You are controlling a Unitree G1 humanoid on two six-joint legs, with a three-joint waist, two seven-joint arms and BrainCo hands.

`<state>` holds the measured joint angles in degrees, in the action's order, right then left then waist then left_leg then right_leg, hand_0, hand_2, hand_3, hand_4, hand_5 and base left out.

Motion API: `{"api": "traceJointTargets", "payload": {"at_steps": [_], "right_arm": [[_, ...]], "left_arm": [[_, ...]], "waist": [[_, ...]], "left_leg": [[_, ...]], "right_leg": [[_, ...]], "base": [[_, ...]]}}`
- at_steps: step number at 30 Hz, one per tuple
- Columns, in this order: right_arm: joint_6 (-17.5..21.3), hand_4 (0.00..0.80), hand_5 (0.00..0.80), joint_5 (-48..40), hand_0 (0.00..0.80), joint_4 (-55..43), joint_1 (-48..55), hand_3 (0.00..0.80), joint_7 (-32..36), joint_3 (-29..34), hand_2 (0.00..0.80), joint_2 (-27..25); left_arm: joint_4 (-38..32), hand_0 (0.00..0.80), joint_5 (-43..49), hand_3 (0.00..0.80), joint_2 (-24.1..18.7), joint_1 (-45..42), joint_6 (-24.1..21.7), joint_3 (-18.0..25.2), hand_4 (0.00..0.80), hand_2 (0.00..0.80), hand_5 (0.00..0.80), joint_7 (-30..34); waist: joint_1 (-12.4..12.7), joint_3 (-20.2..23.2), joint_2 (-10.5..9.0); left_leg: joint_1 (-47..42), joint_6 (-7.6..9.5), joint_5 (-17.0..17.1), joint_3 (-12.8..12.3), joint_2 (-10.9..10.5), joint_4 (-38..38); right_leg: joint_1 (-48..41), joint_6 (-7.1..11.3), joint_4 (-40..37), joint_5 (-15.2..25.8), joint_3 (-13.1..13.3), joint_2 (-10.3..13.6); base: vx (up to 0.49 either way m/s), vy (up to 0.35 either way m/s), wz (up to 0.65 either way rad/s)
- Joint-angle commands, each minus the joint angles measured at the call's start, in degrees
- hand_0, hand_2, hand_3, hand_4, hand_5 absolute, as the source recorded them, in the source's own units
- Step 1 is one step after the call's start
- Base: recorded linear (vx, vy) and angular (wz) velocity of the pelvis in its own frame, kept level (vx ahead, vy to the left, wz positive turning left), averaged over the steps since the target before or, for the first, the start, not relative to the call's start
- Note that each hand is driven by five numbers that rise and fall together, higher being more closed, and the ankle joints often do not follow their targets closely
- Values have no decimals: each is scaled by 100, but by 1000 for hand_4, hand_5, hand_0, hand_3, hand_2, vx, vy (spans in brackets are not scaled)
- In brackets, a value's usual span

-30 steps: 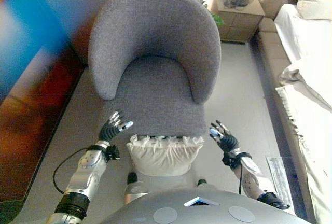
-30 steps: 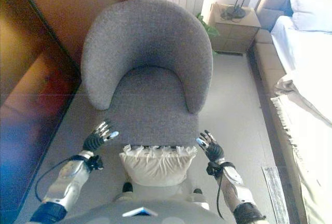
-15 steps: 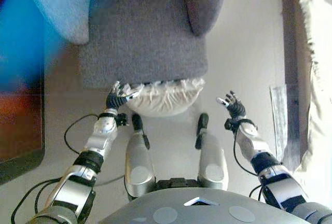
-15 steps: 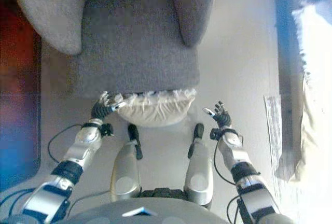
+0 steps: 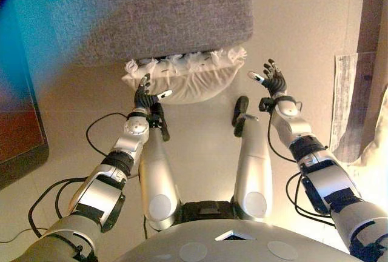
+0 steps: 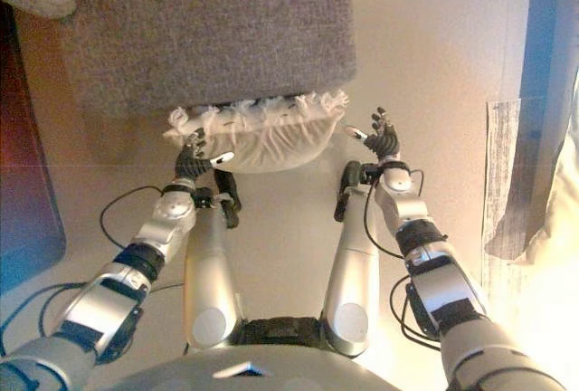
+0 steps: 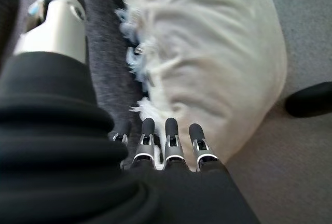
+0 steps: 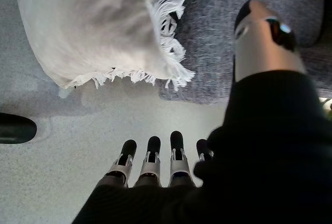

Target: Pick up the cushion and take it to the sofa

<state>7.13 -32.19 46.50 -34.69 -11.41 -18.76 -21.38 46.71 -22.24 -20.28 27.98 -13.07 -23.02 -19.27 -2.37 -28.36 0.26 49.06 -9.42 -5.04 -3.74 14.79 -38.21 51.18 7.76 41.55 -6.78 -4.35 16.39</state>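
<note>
A cream cushion (image 5: 188,80) with fringed edges lies on the floor against the front of the grey armchair (image 5: 151,13). My left hand (image 5: 145,97) is open at the cushion's left end. In the left wrist view its fingers (image 7: 167,143) point straight at the cushion (image 7: 207,63), very close to the cloth. My right hand (image 5: 273,82) is open too, palm turned toward the cushion's right end with a small gap between them. The right wrist view shows bare floor between its fingers (image 8: 150,164) and the fringe of the cushion (image 8: 88,27). Neither hand holds anything.
The armchair's seat front (image 6: 208,29) stands right behind the cushion. A dark cabinet (image 5: 18,134) runs along the left. A pale mat (image 5: 348,104) and the edge of a bed cover (image 5: 379,147) lie to the right.
The camera has tilted down, so the chair and cushion sit higher in view. Both hands have come in lower beside the cushion's ends, the right one closer than before.
</note>
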Motion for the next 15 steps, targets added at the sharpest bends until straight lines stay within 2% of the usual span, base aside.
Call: {"api": "traceJointTargets", "payload": {"at_steps": [1,7,11,13,15], "right_arm": [[41,0,0,-31,0,-330,132,0,-78,-8,0,-125],[-42,0,0,-270,0,-492,79,0,-154,144,0,-263],[-21,0,0,-514,0,-498,47,0,-43,337,0,-318],[-57,0,0,-596,0,-483,12,0,57,442,0,-373],[-142,0,0,-586,0,-467,-53,0,179,509,0,-423]], "left_arm": [[-33,0,-207,0,72,110,-346,209,0,0,0,-527],[-677,0,204,0,-97,-71,-586,181,0,0,0,-1085],[-953,0,317,0,-167,-290,-524,220,0,0,0,-1340],[-944,0,78,0,-157,-424,-242,242,0,0,0,-1192],[-739,0,-80,0,-80,-494,89,277,0,0,0,-724]], "waist": [[-104,76,123],[-60,-27,231],[-1,-84,299],[34,-102,317],[44,-119,322]], "left_leg": [[409,196,-679,-235,4,-798],[788,223,-748,-292,40,-1088],[931,227,-749,-306,36,-1142],[1022,236,-769,-315,41,-1243],[1108,264,-793,-323,58,-1362]], "right_leg": [[230,53,396,-8,-6,207],[640,42,685,-13,-103,383],[800,46,844,-53,-125,457],[886,35,963,-83,-164,510],[990,29,1121,-104,-179,550]], "base": [[-41,-93,18],[-25,-86,24],[-7,-89,22],[4,-96,22],[7,-68,24]]}}
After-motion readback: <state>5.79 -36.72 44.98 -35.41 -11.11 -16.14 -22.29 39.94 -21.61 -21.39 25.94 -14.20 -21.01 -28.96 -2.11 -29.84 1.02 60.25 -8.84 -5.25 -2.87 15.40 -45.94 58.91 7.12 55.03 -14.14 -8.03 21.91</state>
